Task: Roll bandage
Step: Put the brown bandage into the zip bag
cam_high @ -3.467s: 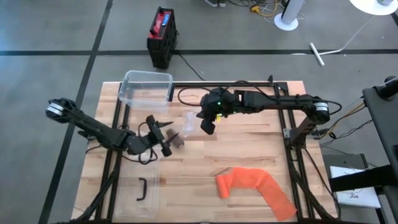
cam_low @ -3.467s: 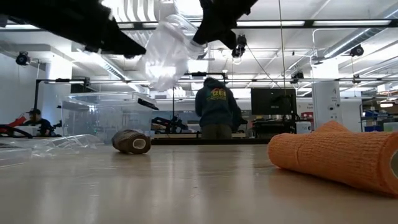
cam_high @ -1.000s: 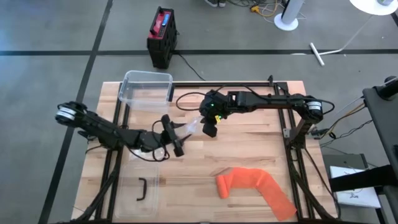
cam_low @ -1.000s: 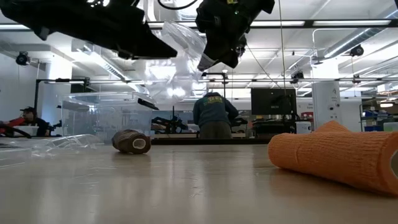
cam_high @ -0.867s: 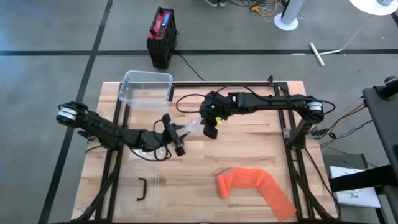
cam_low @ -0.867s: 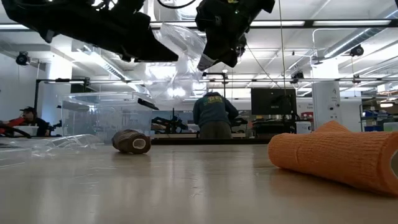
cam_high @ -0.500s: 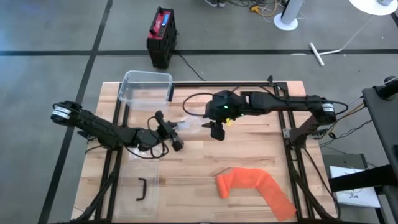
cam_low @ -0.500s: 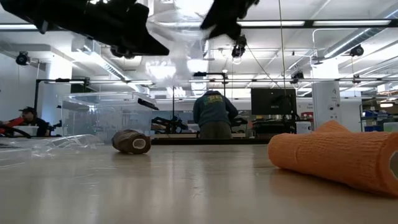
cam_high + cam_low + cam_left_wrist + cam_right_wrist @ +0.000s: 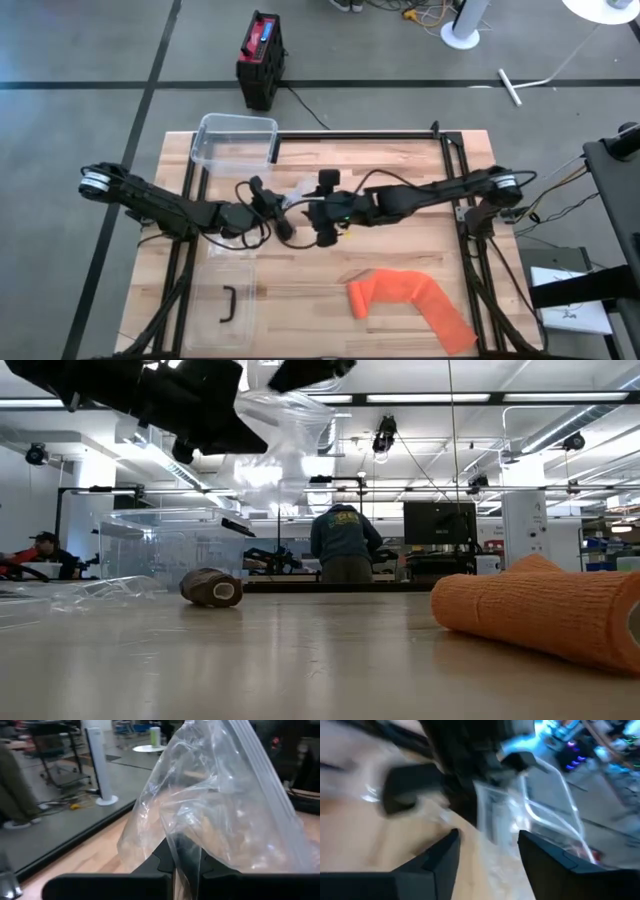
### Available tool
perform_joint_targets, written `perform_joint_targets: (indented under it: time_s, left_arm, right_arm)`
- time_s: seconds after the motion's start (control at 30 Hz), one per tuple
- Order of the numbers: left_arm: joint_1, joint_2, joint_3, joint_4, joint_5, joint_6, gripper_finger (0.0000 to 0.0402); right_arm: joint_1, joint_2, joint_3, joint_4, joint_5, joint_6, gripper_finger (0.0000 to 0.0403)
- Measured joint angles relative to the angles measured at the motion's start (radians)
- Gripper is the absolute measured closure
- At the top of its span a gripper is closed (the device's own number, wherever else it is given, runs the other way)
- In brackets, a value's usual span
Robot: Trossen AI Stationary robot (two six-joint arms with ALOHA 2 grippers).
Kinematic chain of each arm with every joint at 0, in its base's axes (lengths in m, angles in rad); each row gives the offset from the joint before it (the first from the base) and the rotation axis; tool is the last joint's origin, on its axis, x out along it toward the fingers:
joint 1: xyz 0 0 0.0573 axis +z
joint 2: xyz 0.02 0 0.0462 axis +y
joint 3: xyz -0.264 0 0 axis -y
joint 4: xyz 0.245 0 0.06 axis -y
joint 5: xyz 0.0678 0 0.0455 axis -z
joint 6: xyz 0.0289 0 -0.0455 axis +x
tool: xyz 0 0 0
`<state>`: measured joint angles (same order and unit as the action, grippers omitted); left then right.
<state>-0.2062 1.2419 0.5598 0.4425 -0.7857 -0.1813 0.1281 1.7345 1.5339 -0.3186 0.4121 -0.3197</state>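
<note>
Both grippers meet mid-table in the high view, our left gripper pinching a clear plastic bag while our right gripper, fingers spread, reaches for it; the orange bandage lies loosely unrolled near the front edge, so we judge the rolling barely begun. From the low view, the bag hangs above the table, a small brown bandage roll rests beside the clear plastic bin, and a person stands beyond. Our left wrist view confirms its fingers pressed on the bag film, while the right wrist view shows its open fingers facing the bag, which occupies both arms well away from the orange bandage.

no legible text, labels, brand names, numbers or signs in any view
</note>
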Motion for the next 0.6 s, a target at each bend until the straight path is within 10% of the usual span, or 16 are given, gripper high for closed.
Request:
perform_joint_targets:
  time_s: [0.6]
  left_arm:
    - [-0.002, 0.014, 0.000, -0.077, 0.118, 0.121, 0.0401]
  right_arm:
    - [-0.026, 0.049, 0.081, -0.036, 0.022, 0.045, 0.0390]
